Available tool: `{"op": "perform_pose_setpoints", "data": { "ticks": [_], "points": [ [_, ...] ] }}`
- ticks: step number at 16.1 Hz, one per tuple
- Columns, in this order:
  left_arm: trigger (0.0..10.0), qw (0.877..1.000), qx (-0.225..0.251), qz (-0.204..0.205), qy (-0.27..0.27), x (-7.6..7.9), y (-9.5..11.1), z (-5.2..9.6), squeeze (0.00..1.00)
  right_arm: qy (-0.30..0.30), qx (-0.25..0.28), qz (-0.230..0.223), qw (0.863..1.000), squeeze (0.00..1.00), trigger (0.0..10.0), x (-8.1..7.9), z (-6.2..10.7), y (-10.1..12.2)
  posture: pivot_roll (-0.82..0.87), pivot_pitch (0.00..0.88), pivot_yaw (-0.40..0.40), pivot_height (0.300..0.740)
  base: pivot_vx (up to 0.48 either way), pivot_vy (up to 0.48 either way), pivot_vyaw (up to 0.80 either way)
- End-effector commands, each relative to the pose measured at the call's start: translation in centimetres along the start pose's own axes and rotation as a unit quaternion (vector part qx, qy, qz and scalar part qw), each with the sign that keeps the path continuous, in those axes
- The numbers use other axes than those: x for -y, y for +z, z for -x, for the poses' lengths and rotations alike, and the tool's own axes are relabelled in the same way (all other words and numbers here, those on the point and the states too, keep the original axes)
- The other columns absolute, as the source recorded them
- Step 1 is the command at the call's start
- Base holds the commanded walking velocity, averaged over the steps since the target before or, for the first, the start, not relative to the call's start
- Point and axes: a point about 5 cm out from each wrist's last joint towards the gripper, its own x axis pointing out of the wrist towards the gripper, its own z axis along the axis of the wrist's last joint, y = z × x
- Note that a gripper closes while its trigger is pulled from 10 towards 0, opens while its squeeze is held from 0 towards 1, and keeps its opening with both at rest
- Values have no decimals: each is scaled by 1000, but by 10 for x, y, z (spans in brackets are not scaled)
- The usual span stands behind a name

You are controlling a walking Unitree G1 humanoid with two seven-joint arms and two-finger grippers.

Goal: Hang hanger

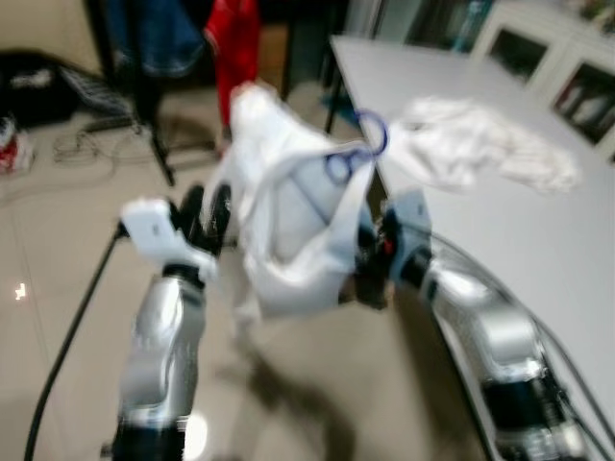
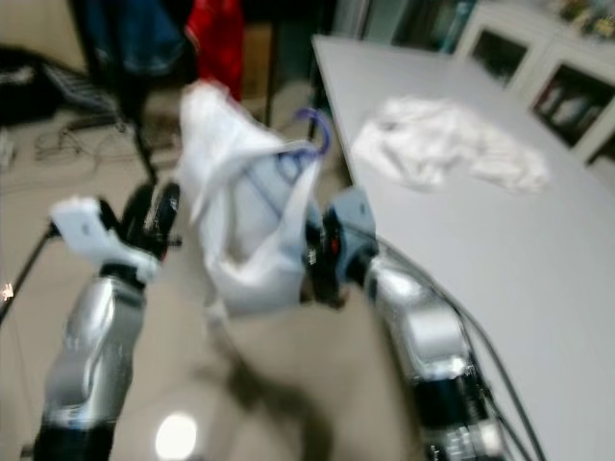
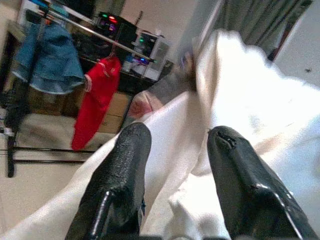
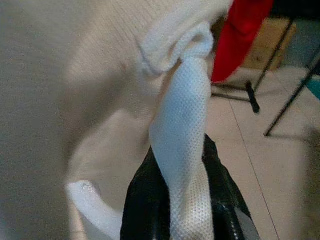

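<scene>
A white garment hangs on a blue hanger whose hook sticks up at its top right. My right gripper is by the garment's lower right edge. In the right wrist view it is shut on a twisted strip of the white mesh cloth. My left gripper is raised at the garment's left side. Its two black fingers stand apart, with white cloth lying between and beyond them. The picture is blurred.
A grey table runs along the right with a heap of white cloth on it. A clothes rack at the back left holds a blue denim jacket and a red garment. Cables lie on the tiled floor.
</scene>
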Motion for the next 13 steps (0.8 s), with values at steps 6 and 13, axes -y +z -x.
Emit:
{"op": "perform_pose_setpoints", "data": {
  "ticks": [6, 13],
  "points": [
    [10000, 999, -32, -11, 6, 4, -24, 14, 0, -127, -59, -26, 990, 0, 10000, 5, 5, -76, 100, 44, -125, 740, 0, 0, 0],
    [10000, 986, -88, -53, 131, -36, -65, 54, 0, -134, -31, 27, 990, 0, 10000, 3, 13, -105, 110, 44, -133, 740, 0, 0, 0]
  ]
}}
